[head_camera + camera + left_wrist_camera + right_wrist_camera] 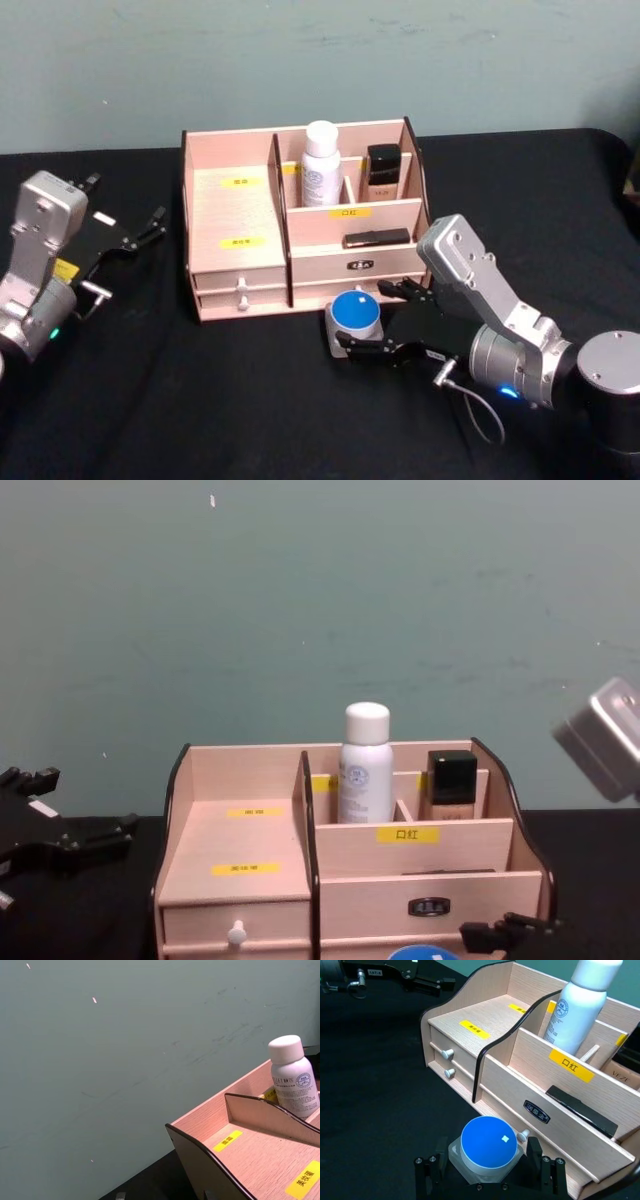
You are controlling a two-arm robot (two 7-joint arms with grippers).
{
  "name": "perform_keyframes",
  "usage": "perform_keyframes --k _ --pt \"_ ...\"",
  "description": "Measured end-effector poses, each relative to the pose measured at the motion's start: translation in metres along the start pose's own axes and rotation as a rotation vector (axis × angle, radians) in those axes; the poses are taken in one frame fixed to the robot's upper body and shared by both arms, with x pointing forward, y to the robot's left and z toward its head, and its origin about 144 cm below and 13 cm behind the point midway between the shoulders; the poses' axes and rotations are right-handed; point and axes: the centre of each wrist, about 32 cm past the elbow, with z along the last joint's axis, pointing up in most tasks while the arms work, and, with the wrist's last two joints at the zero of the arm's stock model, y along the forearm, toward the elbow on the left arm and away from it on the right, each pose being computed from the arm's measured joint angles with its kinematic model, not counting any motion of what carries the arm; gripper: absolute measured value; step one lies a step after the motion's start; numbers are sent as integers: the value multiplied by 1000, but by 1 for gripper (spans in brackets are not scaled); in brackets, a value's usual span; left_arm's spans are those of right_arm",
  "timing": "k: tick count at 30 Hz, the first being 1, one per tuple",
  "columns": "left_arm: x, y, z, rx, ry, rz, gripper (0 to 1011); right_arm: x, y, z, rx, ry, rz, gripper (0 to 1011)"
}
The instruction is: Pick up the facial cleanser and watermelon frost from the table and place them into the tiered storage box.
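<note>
Right gripper [368, 320] is bracketing the watermelon frost [487, 1146] on the table, jaws spread either side of it.
The jar is sitting squarely between the jaws, and whether they are touching it is not clear. The squeeze should land on the clear body under the blue lid, then a straight lift before heading for the tiered storage box [230, 210] just beyond the pincer. The facial cleanser [321, 165] is standing in there, so steer clear of it. Left gripper [125, 225] is idling, spread, well off to the side.
</note>
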Motion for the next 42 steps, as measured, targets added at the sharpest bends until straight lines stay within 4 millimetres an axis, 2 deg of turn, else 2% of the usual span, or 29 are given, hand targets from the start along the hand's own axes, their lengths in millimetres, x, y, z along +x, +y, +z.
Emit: perform_keyframes --k 28,42 --pt "0 0 0 0 0 0 1010 -1 13 -5 9 33 -1 1003" --pt "0 0 0 0 0 0 1010 -1 13 -5 7 33 -2 1002"
